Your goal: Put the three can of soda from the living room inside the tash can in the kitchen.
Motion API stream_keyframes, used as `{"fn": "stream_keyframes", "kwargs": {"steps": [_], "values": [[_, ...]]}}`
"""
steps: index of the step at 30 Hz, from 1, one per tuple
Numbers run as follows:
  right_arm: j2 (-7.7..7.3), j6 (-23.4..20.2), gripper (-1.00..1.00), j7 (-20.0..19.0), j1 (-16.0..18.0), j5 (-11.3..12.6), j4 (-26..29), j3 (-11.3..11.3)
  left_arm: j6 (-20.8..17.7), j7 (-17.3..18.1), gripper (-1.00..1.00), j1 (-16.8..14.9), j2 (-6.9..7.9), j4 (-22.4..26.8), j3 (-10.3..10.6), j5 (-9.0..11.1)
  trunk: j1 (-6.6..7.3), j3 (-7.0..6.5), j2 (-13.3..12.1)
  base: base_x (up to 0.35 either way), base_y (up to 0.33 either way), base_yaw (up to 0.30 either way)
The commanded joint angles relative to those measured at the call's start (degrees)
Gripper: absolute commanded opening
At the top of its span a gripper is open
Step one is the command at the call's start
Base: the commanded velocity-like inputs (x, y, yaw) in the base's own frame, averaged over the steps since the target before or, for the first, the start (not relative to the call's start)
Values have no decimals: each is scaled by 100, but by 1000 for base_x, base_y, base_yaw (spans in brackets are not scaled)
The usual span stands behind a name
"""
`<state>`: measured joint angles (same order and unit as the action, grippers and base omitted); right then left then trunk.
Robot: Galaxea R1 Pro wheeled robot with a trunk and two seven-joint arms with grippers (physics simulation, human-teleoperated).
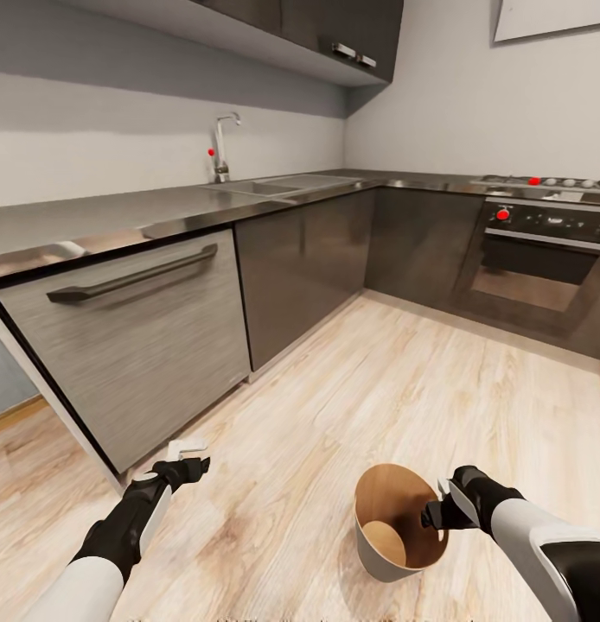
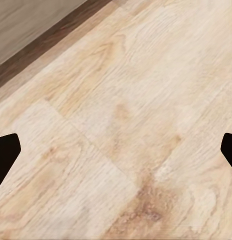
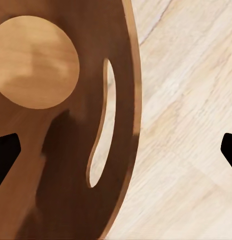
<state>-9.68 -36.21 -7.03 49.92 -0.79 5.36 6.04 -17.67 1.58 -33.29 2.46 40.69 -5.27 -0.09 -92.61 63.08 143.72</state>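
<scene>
**On the kitchen floor, a bin with nothing in it**

Well away from the corner of the dark cabinets [image 1: 304, 259] the tash can [image 1: 379, 557] stands upright on the wood floor [image 1: 378, 380], mouth upward. The right gripper [image 1: 438, 510] hangs over its rim, fingers spread, holding nothing. The right wrist view looks down at the bare round bottom and a slot handle [image 3: 103, 125]. The left gripper [image 1: 192, 462] hovers wide open over bare planks.

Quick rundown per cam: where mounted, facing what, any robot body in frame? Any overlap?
Head: on the head, facing forward and down at kitchen cabinets, sink, oven; both arms, left hand, right hand.
Left wrist: faces bare wood floor; black fingertips.
Right wrist: faces into trash can; fingertips.
Shared: trash can in head and right wrist.
</scene>
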Motion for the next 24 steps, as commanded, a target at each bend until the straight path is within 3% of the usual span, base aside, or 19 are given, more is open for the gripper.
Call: {"fn": "stream_keyframes", "kwargs": {"steps": [1, 8, 15, 16, 24], "values": [[0, 0, 100, 0, 0, 0, 0, -1, 0, 0, 100, -1, 0, 0, 0, 0, -2, 23, 2, 2, 0, 0], [1, 0, 100, 0, -3, 2, 0, -2, 0, 0, 100, -2, 0, -6, 0, -16, -20, 178, 11, 0, 0, 0], [4, 0, 100, 0, -16, 2, -6, 2, 0, 0, 100, -1, 0, -1, 0, -1, -20, 178, 11, 0, 0, 0], [4, 0, -100, 0, -23, 1, -1, 2, 0, 0, 100, -2, 0, 0, 0, 4, -20, 178, 11, 0, 0, 0], [-1, 14, -100, 0, -60, 2, 30, 1, 0, 0, 100, 0, 0, 0, 1, 7, -20, 178, 11, 0, 0, 0]]}}
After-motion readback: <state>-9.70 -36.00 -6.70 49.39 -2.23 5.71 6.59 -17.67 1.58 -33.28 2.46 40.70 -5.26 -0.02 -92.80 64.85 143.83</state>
